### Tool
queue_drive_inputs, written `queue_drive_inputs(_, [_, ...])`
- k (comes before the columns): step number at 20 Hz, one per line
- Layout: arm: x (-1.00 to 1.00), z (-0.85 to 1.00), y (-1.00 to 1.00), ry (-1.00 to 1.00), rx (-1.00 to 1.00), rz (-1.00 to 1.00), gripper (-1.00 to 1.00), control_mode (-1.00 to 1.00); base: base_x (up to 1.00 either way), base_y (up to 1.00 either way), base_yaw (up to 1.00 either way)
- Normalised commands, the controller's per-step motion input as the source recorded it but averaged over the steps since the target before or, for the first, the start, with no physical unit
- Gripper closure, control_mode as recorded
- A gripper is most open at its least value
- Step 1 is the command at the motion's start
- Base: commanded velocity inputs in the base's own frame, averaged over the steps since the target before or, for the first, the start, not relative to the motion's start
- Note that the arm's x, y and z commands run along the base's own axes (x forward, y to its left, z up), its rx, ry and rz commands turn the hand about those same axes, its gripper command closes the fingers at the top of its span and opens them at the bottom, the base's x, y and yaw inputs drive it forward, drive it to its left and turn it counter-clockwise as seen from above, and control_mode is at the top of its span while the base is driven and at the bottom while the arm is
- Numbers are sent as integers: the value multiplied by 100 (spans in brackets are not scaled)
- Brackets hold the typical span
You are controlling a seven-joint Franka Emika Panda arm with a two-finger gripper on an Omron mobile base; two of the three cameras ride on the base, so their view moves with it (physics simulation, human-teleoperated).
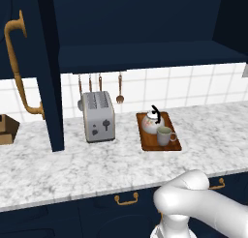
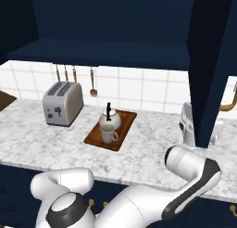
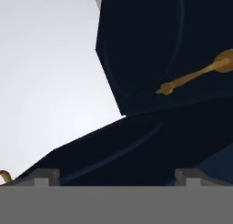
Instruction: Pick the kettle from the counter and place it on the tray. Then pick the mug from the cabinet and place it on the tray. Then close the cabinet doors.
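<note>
Room: a kitchen wall of white tiles [image 1: 174, 89] stood behind the worktop, with utensils [image 1: 119, 89] hanging from a rail under the upper unit.
Cabinet: the navy cabinet [image 1: 145, 55] stood open above the counter, its shelf bare as far as could be seen.
Cabinet doors: both cabinet doors [image 1: 48, 67] were swung out, the left with its curved brass handle [image 1: 17, 70] showing; closing them was the step judged left.
Counter: the marbled counter [image 1: 72, 164] carried a silver toaster [image 1: 98, 116] and, at the far left, a cardboard box [image 1: 7, 128].
Tray: the wooden tray [image 1: 169, 145] lay just right of the toaster.
Kettle: the kettle [image 1: 153, 122] sat on the tray, that step done.
Mug: the mug [image 1: 164, 136] stood on the tray, beside the kettle, also done.
Gripper: the gripper [image 3: 117, 176] was released, jaws spread wide and holding nothing, facing a navy door panel.
</note>
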Motion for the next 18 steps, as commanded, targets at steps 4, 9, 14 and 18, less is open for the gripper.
queue_drive_inputs(4, [-42, 80, 34, 3, -20, 0, -100, -100, 0, 0, 0])
queue_drive_inputs(9, [-42, 73, 59, 12, -19, 0, -100, -100, 0, 0, 0])
queue_drive_inputs(14, [-28, 39, 79, 7, -28, -5, -100, -100, 0, 0, 0])
queue_drive_inputs(18, [1, 43, 57, 18, -19, -6, -100, -100, 0, 0, 0])
